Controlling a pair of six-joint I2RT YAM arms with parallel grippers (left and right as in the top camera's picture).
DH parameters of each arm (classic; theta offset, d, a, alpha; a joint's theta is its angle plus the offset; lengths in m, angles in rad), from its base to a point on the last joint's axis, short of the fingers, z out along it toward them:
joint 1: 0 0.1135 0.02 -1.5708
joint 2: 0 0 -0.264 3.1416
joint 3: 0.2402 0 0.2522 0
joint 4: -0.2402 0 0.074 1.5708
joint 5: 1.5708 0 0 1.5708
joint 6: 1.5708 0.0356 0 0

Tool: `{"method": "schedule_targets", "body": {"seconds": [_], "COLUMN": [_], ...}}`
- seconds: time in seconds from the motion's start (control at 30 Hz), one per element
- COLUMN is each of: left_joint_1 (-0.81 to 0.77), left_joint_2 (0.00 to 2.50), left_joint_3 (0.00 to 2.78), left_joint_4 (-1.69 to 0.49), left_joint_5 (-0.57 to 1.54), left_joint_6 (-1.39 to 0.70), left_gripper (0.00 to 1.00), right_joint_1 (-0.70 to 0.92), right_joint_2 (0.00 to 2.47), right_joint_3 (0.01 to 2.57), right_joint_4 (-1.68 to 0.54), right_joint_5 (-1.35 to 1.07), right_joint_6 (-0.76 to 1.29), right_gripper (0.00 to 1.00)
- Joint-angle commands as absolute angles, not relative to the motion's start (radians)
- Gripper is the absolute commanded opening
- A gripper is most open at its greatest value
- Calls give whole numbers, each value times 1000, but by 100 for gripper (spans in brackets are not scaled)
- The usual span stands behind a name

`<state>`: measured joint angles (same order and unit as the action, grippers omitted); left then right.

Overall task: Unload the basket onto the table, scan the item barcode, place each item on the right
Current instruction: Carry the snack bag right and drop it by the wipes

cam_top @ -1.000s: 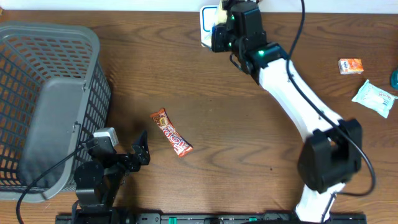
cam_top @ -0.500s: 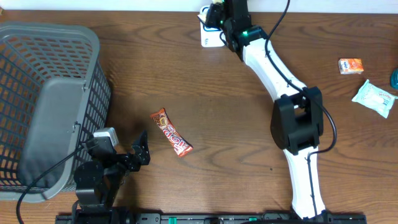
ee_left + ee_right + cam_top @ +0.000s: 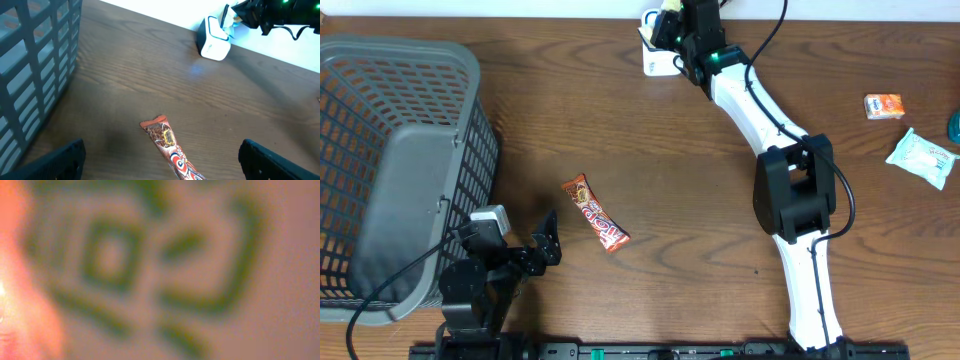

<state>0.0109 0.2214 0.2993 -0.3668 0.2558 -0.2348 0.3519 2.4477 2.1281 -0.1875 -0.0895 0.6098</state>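
Right gripper (image 3: 674, 26), jaws clamped on a thin item (image 3: 228, 21), presents it to the far scanner (image 3: 214, 44) for reading; left gripper (image 3: 162, 161) idles near, jaws apart.

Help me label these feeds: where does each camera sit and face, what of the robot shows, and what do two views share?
Overhead: above the brown wooden table, looking down; both arms, open left gripper by the grey plastic mesh basket, right gripper at the white barcode scanner.
Left wrist: low on the left arm, facing across the table toward the scanner; own fingertips at bottom corners.
Right wrist: close-up too blurred to identify; no robot part discernible.
Shared: overhead and left wrist show the orange candy bar wrapper, basket, scanner.
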Motion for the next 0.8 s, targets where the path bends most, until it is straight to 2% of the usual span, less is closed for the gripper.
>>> {"method": "schedule_targets", "body": {"seconds": [0.0, 0.1, 0.3, 0.53, 0.63, 0.77], "left_joint_1": [10, 10, 10, 10, 10, 10], "left_joint_2": [219, 219, 219, 219, 219, 219], "left_joint_3": [295, 295, 295, 295, 295, 295], "left_joint_4": [-366, -366, -366, -366, -366, -366], "left_joint_5": [250, 249, 250, 250, 249, 249], "left_joint_6": [-221, -221, -221, -221, -221, -221], "left_gripper": [98, 98, 98, 98, 98, 98], "right_joint_1": [355, 340, 251, 90, 10, -83], "right_joint_2": [2433, 2408, 2265, 2124, 2124, 2128], "right_joint_3": [2159, 2185, 2229, 2229, 2226, 2175], "right_joint_4": [-196, -305, -691, -1194, -1323, -1369], "right_joint_5": [-89, -62, 61, 178, 272, 372], "right_joint_6": [587, 523, 486, 640, 662, 691], "right_gripper": [1, 1, 1, 1, 1, 1]}}
